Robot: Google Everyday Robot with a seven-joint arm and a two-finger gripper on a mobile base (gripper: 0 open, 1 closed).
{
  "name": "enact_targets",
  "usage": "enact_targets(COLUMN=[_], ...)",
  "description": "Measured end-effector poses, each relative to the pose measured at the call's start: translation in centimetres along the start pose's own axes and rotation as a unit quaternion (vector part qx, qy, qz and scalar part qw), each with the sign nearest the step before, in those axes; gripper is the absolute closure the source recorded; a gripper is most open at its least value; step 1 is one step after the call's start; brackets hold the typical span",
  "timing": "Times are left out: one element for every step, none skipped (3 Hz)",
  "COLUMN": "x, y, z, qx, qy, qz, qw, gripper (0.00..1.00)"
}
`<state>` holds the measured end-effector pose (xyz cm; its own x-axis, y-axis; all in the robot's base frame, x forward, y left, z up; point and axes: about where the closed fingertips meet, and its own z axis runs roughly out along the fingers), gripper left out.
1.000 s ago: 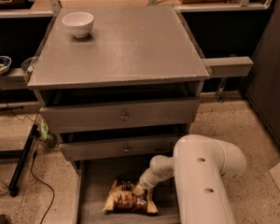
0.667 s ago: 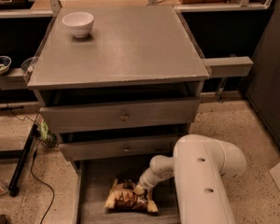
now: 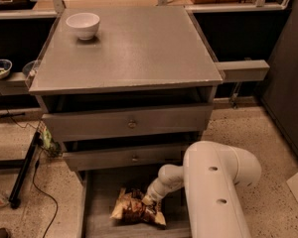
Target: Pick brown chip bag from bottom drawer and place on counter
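Observation:
The brown chip bag [image 3: 134,208] lies crumpled on the grey floor of the pulled-out bottom drawer [image 3: 99,222], at the bottom of the view. My gripper [image 3: 148,201] reaches down into that drawer at the end of the white arm [image 3: 213,192] and rests on the bag's upper right edge. The counter [image 3: 139,43] is the broad grey top of the cabinet above, well clear of the arm.
A white bowl [image 3: 83,25] sits at the counter's back left corner. Two knobbed drawers [image 3: 131,124] stand partly open above the bottom one. A narrow grey side shelf [image 3: 241,70] juts out at right. A dark stand and cable [image 3: 25,167] lie on the floor at left.

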<state>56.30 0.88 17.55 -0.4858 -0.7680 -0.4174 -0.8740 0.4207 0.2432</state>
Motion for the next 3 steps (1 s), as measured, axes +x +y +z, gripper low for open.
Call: enact_targets(x=[-0.6, -1.5, -2.5], y=[0.5, 1.2, 1.9], z=[-1.4, -3.6, -6.1], qx=[-0.003, -0.002, 0.002], qy=[0.003, 0.007, 0.016], qz=[0.007, 0.021, 0.025], qw=[1.0, 0.9997, 0.9996], gripper=[1.0, 1.0, 1.0])
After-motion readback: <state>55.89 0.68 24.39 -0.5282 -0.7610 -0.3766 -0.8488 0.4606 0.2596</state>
